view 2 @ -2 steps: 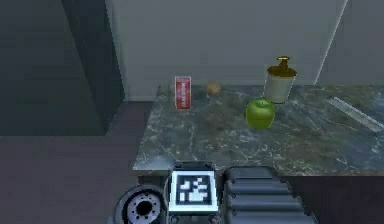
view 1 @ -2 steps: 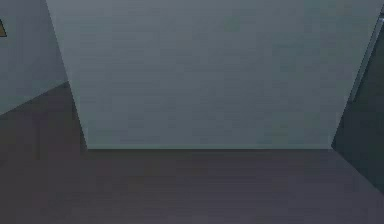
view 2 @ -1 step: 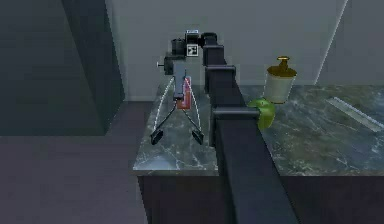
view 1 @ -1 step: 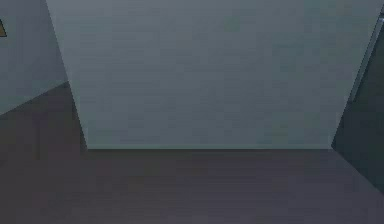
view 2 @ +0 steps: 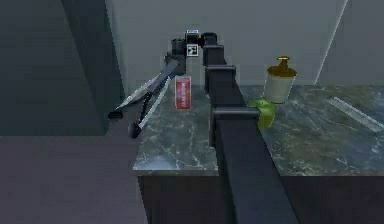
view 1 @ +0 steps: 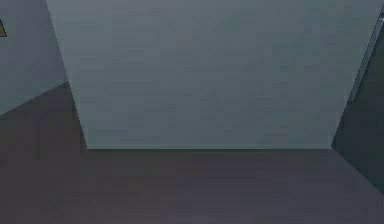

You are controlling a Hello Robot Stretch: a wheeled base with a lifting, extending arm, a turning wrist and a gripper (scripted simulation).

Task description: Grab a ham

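In the arm side view the dark arm (view 2: 235,130) reaches up from the bottom edge over a marble countertop (view 2: 320,145). At its far end are the white marker squares (view 2: 198,42). The gripper (view 2: 125,122) slants down to the left from there, its thin fingers (view 2: 150,95) ending at the counter's left edge. Only bare countertop and wall lie behind the far end, so it holds nothing. A small red box (view 2: 183,93) stands just right of the fingers. A green round fruit (view 2: 264,113) lies right of the arm.
A beige jar (view 2: 283,80) stands behind the green fruit, and a pale flat utensil (view 2: 352,108) lies at the counter's right. The forward view faces a blue-grey wall (view 1: 210,70) close ahead, with dark floor (view 1: 200,190) below it.
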